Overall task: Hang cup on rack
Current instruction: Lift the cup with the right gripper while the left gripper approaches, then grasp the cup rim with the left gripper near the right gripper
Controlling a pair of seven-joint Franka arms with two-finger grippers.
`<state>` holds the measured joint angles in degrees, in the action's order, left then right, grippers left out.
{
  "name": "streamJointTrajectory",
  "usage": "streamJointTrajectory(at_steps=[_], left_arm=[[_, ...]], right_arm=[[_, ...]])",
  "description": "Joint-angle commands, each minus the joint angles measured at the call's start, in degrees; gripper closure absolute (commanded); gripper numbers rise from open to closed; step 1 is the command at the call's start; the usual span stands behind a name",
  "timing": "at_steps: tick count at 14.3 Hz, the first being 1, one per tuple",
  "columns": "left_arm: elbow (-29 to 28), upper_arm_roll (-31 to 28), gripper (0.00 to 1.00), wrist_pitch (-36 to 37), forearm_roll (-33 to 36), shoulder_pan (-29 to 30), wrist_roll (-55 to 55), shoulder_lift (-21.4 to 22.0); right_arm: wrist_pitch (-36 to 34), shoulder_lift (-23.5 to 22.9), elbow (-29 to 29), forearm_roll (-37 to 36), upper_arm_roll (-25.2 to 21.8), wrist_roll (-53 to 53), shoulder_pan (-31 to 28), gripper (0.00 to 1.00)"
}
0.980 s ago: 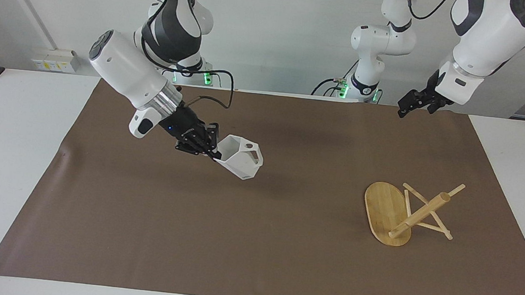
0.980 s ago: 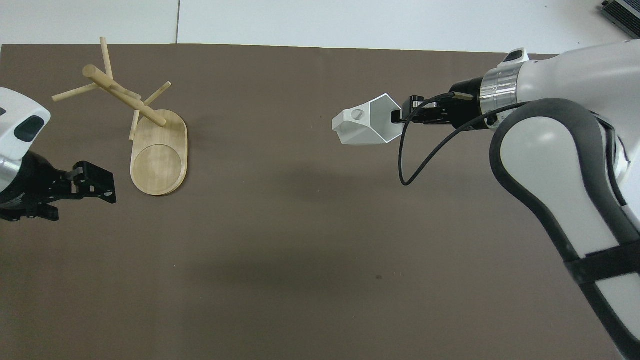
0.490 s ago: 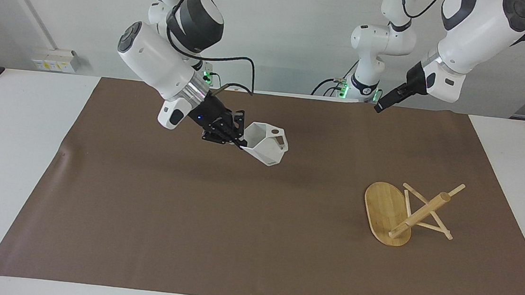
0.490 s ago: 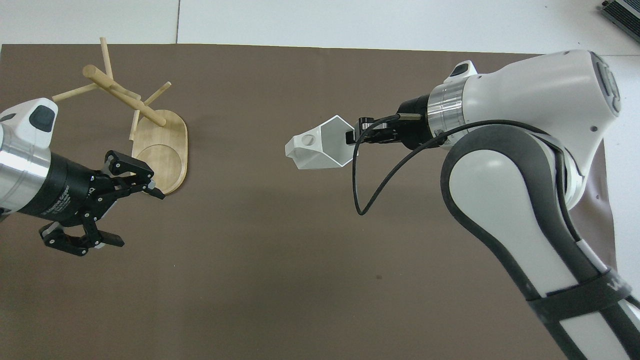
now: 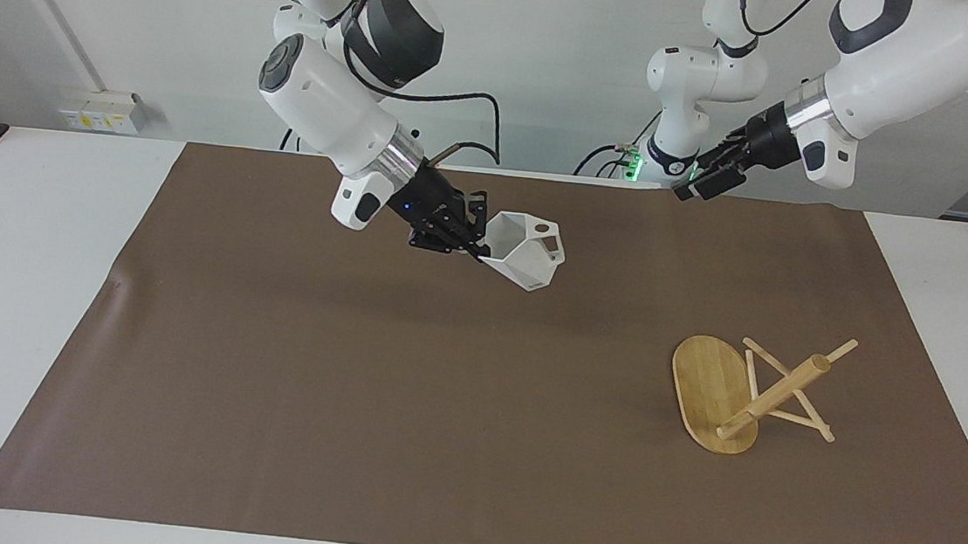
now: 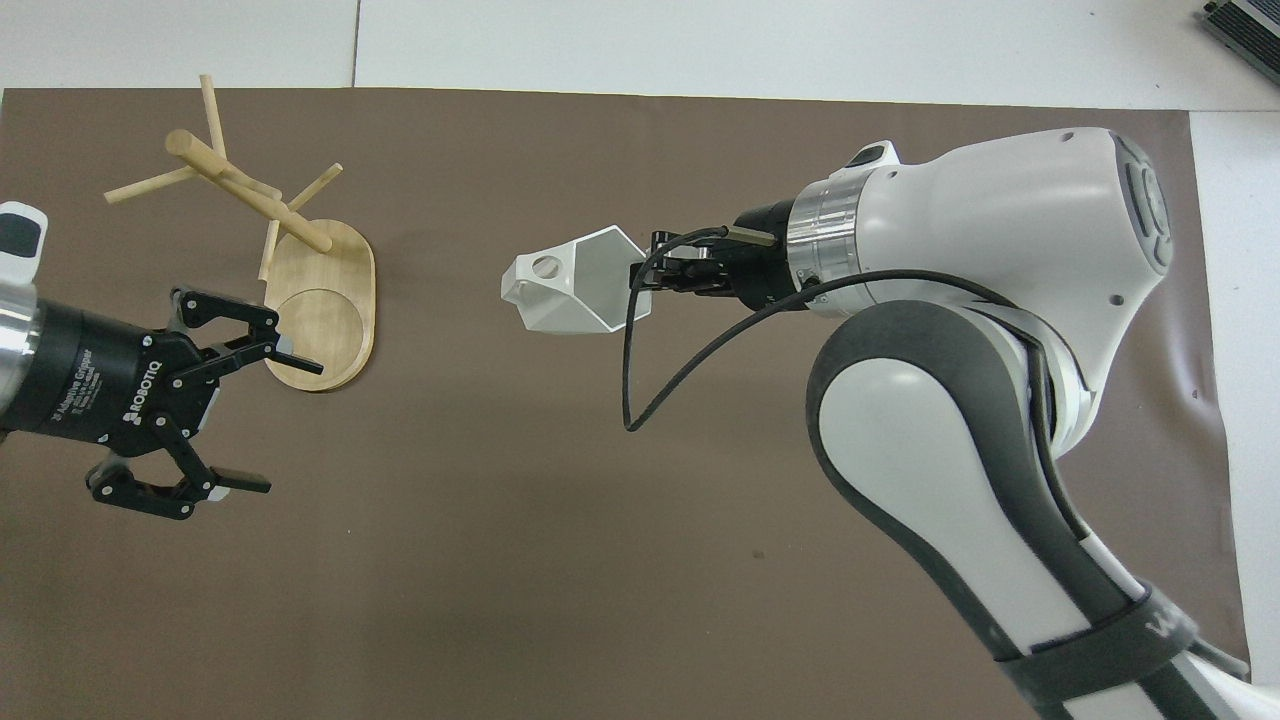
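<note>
small white faceted cup (image 5: pixel 526 252) – held in the air over mid-mat, tipped sideways, holed handle leading, likely for threading a peg | right gripper (image 5: pixel 463 233) clamped on its rim | light bamboo mug-tree rack (image 5: pixel 745 393) near left arm's end | left gripper (image 6: pixel 235 410) – fingers apart, waiting over mat beside rack

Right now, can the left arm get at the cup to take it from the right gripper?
Probably yes. The cup hangs in the air in the right gripper, handle side turned away from it. The left gripper is open, with only bare mat between; the rack stands aside.
</note>
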<state>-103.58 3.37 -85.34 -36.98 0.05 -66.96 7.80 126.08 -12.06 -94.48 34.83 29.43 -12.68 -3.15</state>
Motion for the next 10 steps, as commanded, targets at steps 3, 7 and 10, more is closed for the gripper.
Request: streamJointTrajectory(at_steps=[3, 7, 10], left_arm=[[-11.72, 0.14, 0.00, -9.82, -9.40, 3.03, -5.54, 6.00], [-11.91, 0.23, 0.00, -15.54, -19.68, 7.86, -10.01, 3.11], [-13.48, 0.49, 0.00, -22.57, -20.94, 4.18, -13.90, 2.22]], right_arm=[[3.73, -0.42, -0.27, 2.95, 3.61, -5.33, -0.98, 1.00], [4.35, -0.42, -0.35, 3.93, 5.10, -5.95, -0.98, 1.00], [4.35, -0.42, -0.44, 3.85, 6.86, -7.62, -0.98, 1.00]])
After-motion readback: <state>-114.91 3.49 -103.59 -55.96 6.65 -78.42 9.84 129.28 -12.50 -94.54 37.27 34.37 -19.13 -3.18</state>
